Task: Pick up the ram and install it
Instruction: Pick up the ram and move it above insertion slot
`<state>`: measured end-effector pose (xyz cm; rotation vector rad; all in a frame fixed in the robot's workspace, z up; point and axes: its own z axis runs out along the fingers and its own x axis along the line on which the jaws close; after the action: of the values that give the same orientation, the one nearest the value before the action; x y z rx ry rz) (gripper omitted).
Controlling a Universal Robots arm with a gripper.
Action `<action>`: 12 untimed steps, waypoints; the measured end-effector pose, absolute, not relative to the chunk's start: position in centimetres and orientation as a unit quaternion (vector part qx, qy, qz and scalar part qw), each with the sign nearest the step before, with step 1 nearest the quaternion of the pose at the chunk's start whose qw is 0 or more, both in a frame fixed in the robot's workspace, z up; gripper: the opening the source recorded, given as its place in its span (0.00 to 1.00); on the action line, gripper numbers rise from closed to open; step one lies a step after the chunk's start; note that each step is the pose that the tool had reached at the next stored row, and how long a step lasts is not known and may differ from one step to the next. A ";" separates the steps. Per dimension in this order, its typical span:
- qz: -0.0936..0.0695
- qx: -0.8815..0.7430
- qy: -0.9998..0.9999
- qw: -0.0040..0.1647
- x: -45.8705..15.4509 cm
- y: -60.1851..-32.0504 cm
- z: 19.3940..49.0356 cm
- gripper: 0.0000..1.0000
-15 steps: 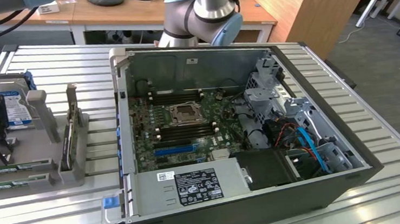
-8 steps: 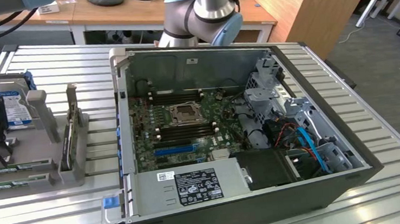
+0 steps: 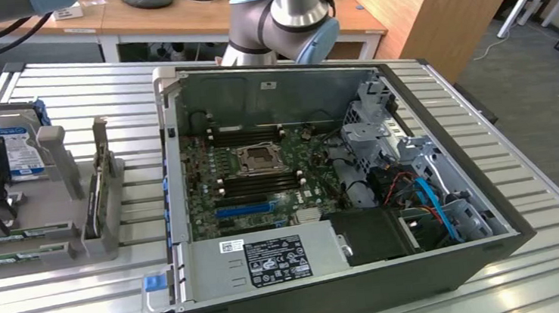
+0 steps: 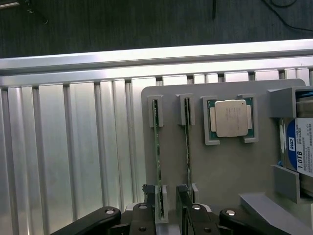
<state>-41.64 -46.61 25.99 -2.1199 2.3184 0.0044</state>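
Wooden desks (image 3: 196, 16) and a wooden cabinet (image 3: 419, 15) stand behind the slatted aluminium table (image 3: 70, 311) on grey floor (image 3: 531, 81).

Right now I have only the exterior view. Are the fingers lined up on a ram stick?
Observer: Yes. In the wrist view the fingers appear to straddle one end of a ram stick.
Operator: Which stick?
Observer: Two stand on edge in the holder. It is the one farther from the CPU. The second stick lies outside the fingers.
Operator: Closed on it yet?
Observer: No, the fingers stand open.
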 end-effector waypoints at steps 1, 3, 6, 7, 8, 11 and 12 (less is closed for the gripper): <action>0.001 -0.675 0.738 0.000 -41.6 -46.6 25.9 0.31; 0.001 -0.675 0.738 0.000 -41.6 -46.7 25.6 0.31; 0.001 -0.675 0.738 0.000 -41.6 -46.7 25.3 0.31; 0.001 -0.675 0.738 0.000 -41.6 -46.7 25.1 0.31; 0.001 -0.675 0.738 0.000 -41.6 -46.7 25.0 0.31; 0.001 -0.675 0.738 0.000 -41.6 -46.7 24.7 0.31; 0.001 -0.675 0.738 0.000 -41.6 -46.7 24.7 0.31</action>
<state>-41.64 -46.75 24.66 -2.1199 2.3185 0.0044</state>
